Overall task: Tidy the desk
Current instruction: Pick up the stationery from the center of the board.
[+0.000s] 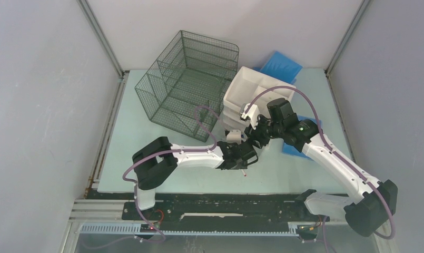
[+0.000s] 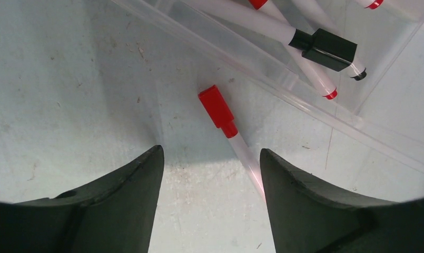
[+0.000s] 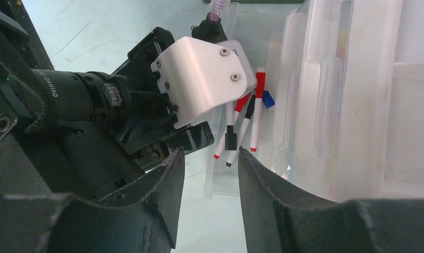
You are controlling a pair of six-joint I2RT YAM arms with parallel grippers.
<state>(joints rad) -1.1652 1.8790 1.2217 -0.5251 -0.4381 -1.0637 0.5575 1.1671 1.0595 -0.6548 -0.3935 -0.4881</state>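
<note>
The large, flat, pale mint-green table [image 1: 288, 174] is seen lying level between grey walls, its wider span appearing to run left to right in the overhead view, with a black rail along the near edge. At its middle, the left claw [image 2: 209, 158] is held low with its fingers apart, either side of a white marker pen with a red cap [image 2: 220, 113]. The pen lies flat on the table, slanted, cap towards a clear plastic drawer [image 2: 241, 68] in which more markers [image 2: 315, 45] are kept. The right claw [image 3: 210, 153] is seen partly apart at that drawer's near edge; it is not clamped on anything. A dark wire-mesh organizer [image 1: 188, 79] and a white plastic drawer unit [image 1: 252, 87] are stood behind.
</note>
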